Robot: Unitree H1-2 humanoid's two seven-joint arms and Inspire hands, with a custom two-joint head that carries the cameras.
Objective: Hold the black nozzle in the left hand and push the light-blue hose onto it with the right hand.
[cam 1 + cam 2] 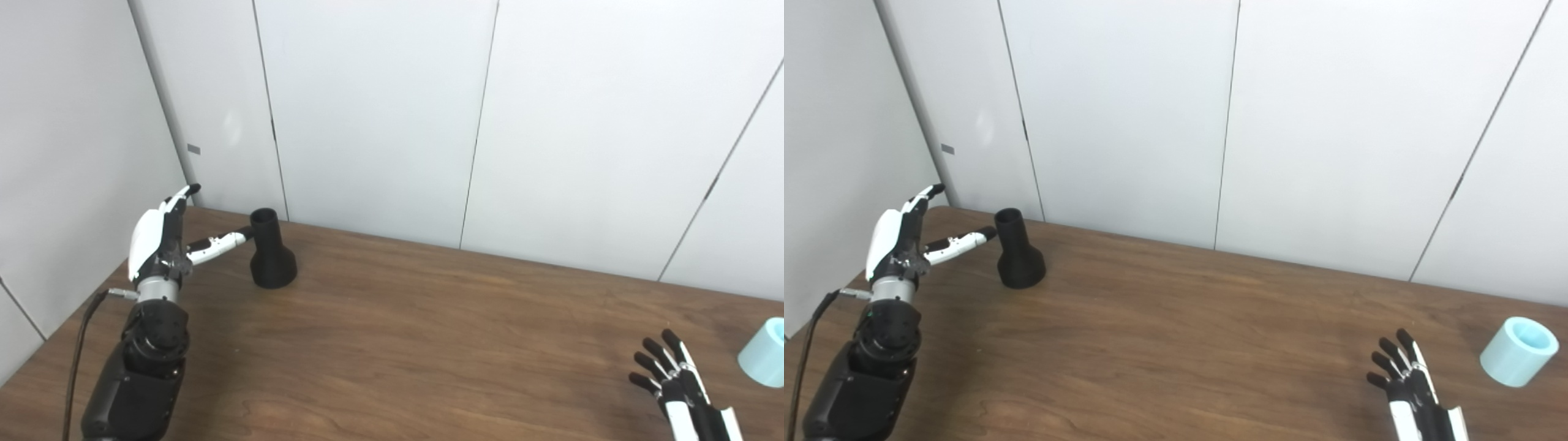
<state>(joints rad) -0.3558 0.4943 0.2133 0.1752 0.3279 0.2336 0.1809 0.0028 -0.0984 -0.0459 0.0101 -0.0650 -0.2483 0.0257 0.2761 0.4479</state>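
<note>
Barely begun — black nozzle [271, 256] upright on the table [1176, 343] at far left, ungrasped, left hand [160, 236] spread beside it, thumb near its neck. Light-blue hose [1517, 350] far right, well apart; right hand [1409, 389] splayed nearby, empty — grasping and joining both left

A dark wood-grain table [1176, 343] carries a black nozzle [1018, 252], upright on its flared base, and, well right of the nozzle, a light-blue hose piece [1518, 350].
</note>
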